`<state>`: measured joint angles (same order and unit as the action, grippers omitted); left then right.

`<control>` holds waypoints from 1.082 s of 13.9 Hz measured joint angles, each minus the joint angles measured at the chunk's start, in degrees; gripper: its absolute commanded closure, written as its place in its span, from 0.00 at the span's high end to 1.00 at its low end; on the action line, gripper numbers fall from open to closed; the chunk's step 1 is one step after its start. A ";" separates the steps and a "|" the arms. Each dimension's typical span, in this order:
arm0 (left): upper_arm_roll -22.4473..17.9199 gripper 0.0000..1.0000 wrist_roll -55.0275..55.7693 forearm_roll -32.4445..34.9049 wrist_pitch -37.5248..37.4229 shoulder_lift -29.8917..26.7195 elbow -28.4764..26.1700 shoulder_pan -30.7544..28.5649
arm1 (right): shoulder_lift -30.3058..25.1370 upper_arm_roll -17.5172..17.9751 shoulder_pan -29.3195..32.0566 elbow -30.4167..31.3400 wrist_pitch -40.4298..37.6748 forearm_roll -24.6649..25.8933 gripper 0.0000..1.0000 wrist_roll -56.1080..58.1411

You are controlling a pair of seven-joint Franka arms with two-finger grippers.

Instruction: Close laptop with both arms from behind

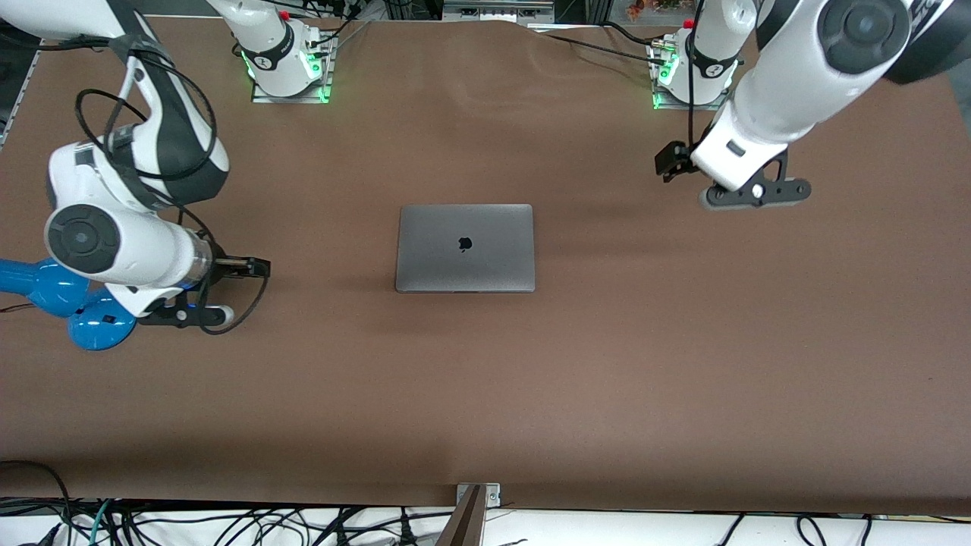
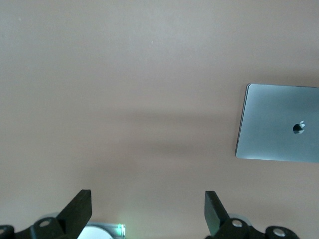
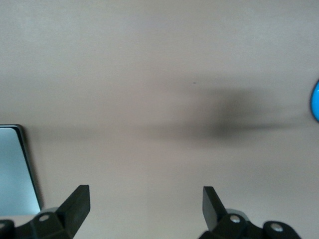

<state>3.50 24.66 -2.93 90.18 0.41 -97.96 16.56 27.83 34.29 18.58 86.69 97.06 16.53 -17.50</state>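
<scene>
The laptop (image 1: 465,248) lies shut and flat at the middle of the brown table (image 1: 485,394), grey lid up with the dark apple logo showing. It also shows in the left wrist view (image 2: 279,124) and, as a corner, in the right wrist view (image 3: 15,169). My left gripper (image 1: 671,161) is open and empty over bare table toward the left arm's end, apart from the laptop; its fingers (image 2: 79,209) stand wide. My right gripper (image 1: 246,267) is open and empty over bare table toward the right arm's end; its fingers (image 3: 77,204) stand wide too.
A blue desk lamp (image 1: 53,292) sits at the right arm's end of the table, under that arm, and its edge shows in the right wrist view (image 3: 316,102). The arm bases (image 1: 290,83) (image 1: 686,87) glow green. Cables (image 1: 227,523) lie off the table's edge nearest the front camera.
</scene>
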 measured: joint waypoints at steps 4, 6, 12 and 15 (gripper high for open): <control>-2.83 1.00 -4.30 0.11 3.20 -8.12 -7.70 -0.96 | -2.53 -0.77 5.52 -1.37 -3.15 -2.94 1.00 9.63; -3.26 1.00 -9.03 0.26 3.45 -9.01 -8.35 -4.33 | -4.51 -3.86 6.10 -2.15 -3.71 -4.95 1.00 13.75; 3.68 1.00 -13.52 3.01 3.49 -8.72 -8.54 -15.47 | -14.37 -21.08 -6.23 -2.26 -5.51 -12.57 1.00 15.81; 8.26 1.00 -13.50 2.75 3.64 -8.41 -8.29 -18.85 | -18.62 -23.20 -9.35 -1.25 -6.15 -13.55 1.00 15.06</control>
<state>11.76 11.16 -0.18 93.81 -8.01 -106.25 -2.29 9.22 11.09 9.23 85.44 90.91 2.98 -2.44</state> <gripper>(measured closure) 0.000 0.000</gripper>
